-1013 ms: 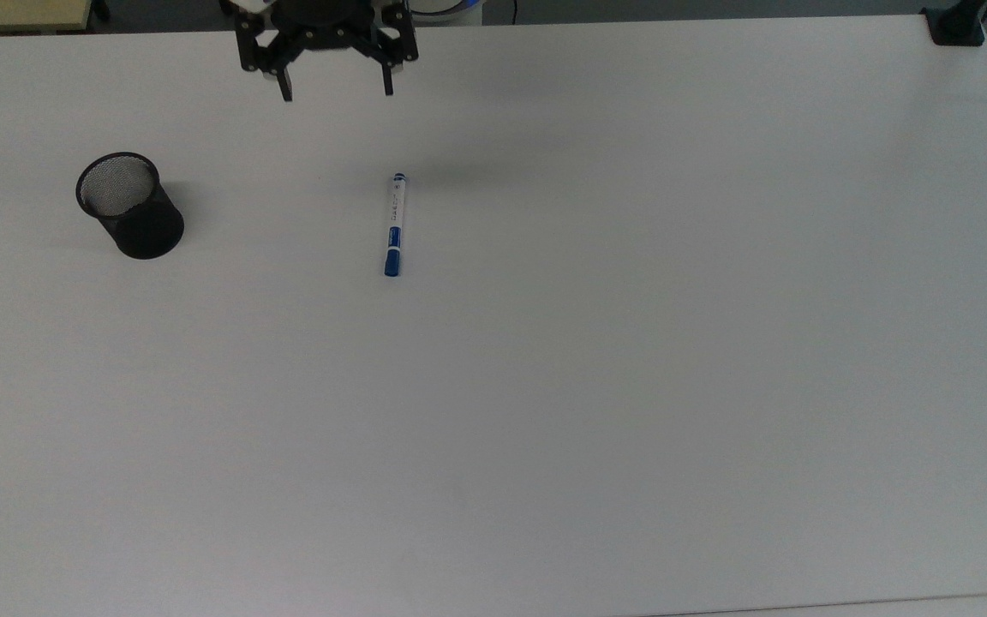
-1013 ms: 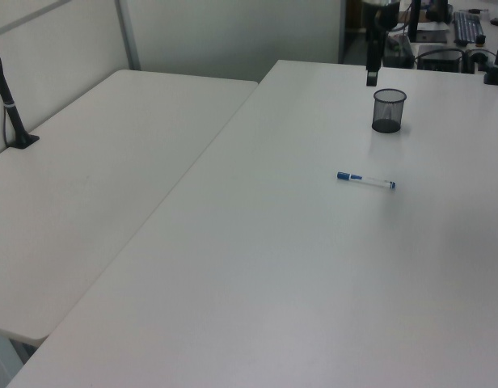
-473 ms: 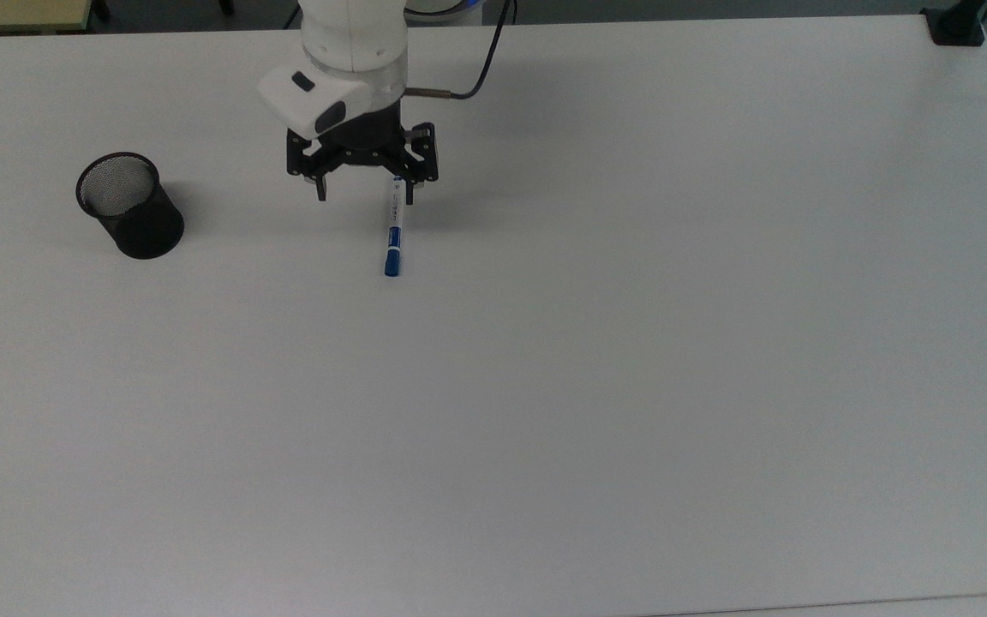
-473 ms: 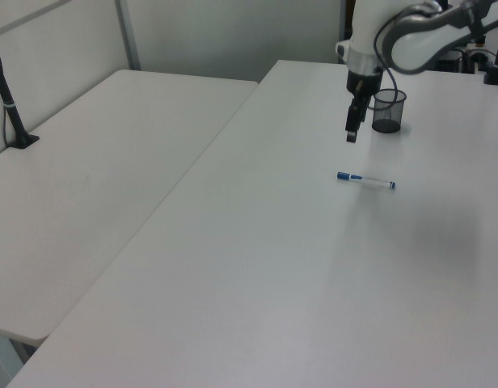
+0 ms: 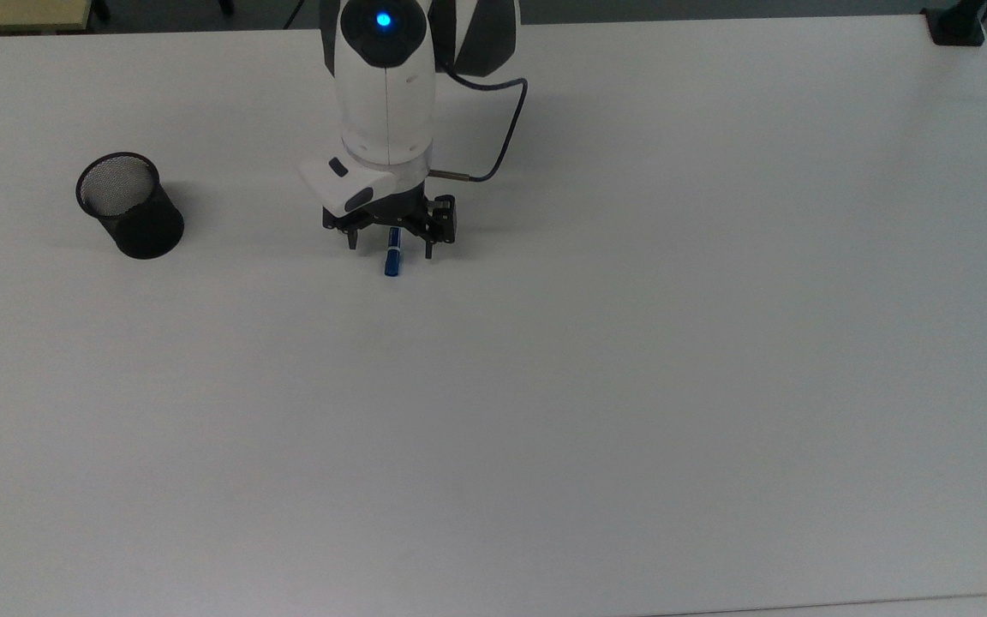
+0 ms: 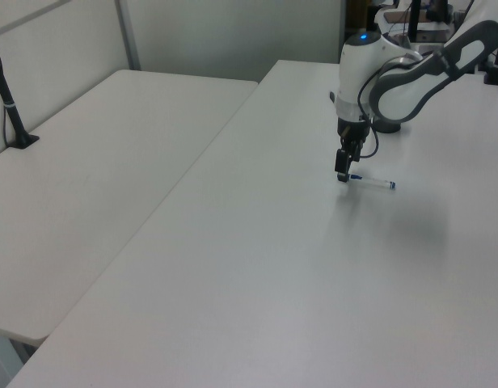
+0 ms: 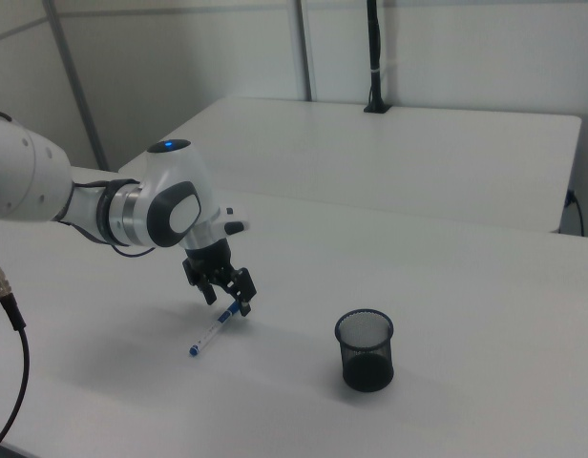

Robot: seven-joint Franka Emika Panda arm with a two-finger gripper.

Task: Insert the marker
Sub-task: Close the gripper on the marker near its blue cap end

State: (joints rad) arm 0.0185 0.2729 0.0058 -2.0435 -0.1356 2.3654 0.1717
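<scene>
One risk is clear: the gripper [image 5: 390, 249] hangs spread astride the cap end of the marker [image 5: 391, 262], which lies flat well apart from the mesh cup [image 5: 128, 205], so an end-heavy pinch may let it swing or slip.

The top view looks steeply down on the broad white tabletop [image 5: 631, 386] from high up. The left view and right view look across it at a slant from opposite ends. All three share the black two-fingered claw [image 5: 390, 244] [image 6: 343, 173] [image 7: 229, 300].
</scene>
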